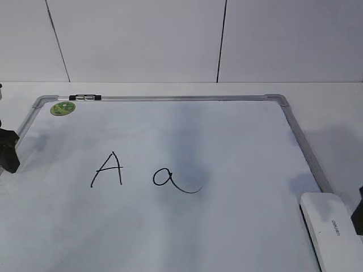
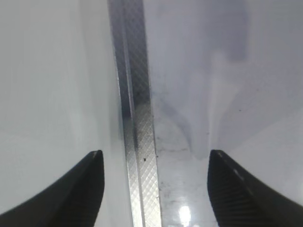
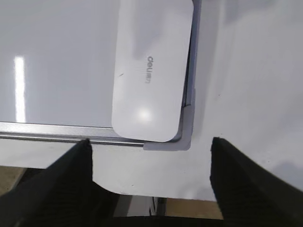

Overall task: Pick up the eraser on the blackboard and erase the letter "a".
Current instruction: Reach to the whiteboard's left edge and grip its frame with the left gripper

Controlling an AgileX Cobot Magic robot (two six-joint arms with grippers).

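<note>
We see the large white dry-erase blackboard with its silver-grey metal frame [image 1: 306, 148] lying flat on the white surface [image 1: 334, 107], a round green sticker [image 1: 62, 108] near its far left corner and a small black-and-clear clip [image 1: 85, 98] on the far rail just beside that sticker. Two marks in thin black marker sit side by side near the board's middle: an angular capital "A" [image 1: 108, 169] on the left and, just to its right, the small round lowercase letter "a" with a long curved tail [image 1: 172, 179], unsmudged. The white rounded-oblong plastic eraser with small grey lettering on top [image 1: 330, 229] lies at the board's near right corner, its long side running along the right rail; in the right wrist view it [image 3: 151, 71] is tucked into that corner, touching or nearly touching the frame. The right gripper [image 3: 149, 182] hangs above the corner, its dark jaws spread wide and pinching nothing, with the eraser ahead of them and not between them. The left gripper [image 2: 156, 189] hovers over the board's left rail, jaws likewise spread apart and empty, one on either side of the frame strip. In the exterior view we catch only dark slivers of each arm at the left and right edges.
</note>
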